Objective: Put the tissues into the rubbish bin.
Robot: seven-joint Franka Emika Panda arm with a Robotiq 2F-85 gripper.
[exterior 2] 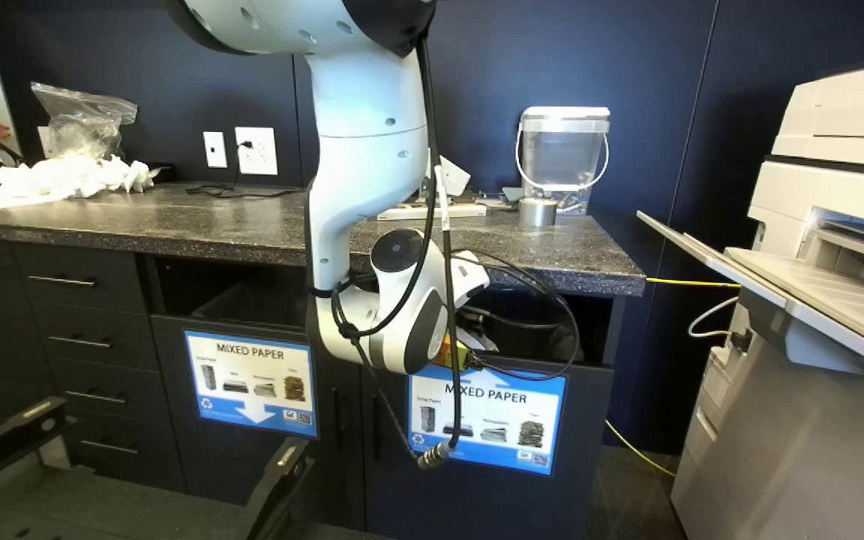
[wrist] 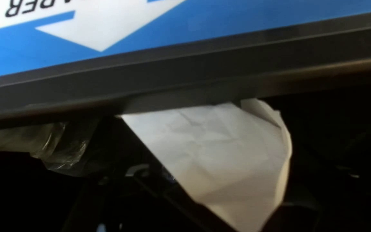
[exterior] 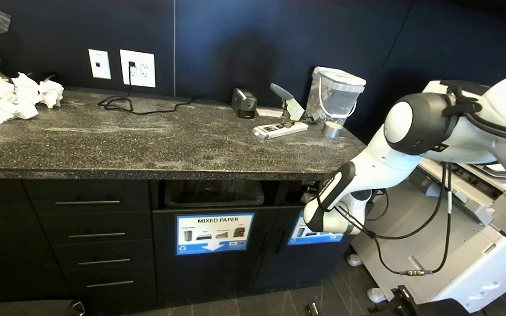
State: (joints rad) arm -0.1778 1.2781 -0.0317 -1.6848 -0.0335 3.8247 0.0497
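Speckled dark-stone tabletop (exterior: 182, 140) bears crumpled white tissues (exterior: 27, 92); one creased white tissue (wrist: 217, 145) is at the mouth of the blue-signed black cabinet bin (exterior 2: 477, 495), likely for dropping; spread and hold of the pincer (wrist: 233, 199), I cannot tell.

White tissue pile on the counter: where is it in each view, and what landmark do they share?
In an exterior view: white tissue pile, upper left, running off the left edge.
In an exterior view: white tissue pile, upper left, short of that edge.
Wrist view: not in it.
Shared landmark: MIXED PAPER sign, the right one in both exterior views, cropped and upside down in the wrist view.
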